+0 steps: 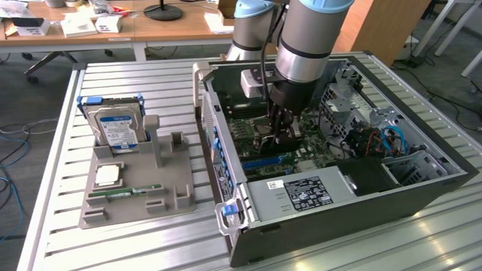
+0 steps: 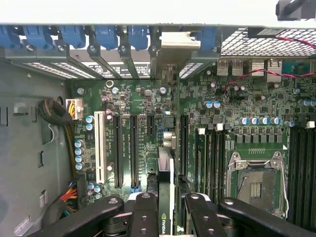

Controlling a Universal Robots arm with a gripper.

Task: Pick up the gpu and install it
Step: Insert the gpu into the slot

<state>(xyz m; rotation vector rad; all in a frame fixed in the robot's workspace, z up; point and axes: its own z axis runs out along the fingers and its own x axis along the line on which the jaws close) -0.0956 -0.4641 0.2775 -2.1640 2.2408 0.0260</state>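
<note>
Inside the open computer case [image 1: 421, 186], my gripper [image 1: 283, 134] reaches down over the green motherboard [image 1: 249, 127]. It is shut on the gpu [image 1: 266, 148], a thin dark card held upright and edge-on. In the wrist view the gpu [image 2: 164, 187] runs between my two black fingers [image 2: 144, 210] towards its metal bracket [image 2: 180, 40] at the case's rear wall. The card hangs just above the motherboard [image 2: 148, 94], in line with the long expansion slots [image 2: 132, 148]. I cannot tell whether its lower edge touches a slot.
A grey holder [image 1: 135, 197] on the slatted table at the exterior view's left carries a hard drive [image 1: 117, 129], a processor [image 1: 108, 175] and a RAM stick [image 1: 124, 193]. The power supply [image 1: 301, 193] and drive cage [image 1: 414, 166] flank the board. A processor socket [image 2: 256, 185] lies beside the slots.
</note>
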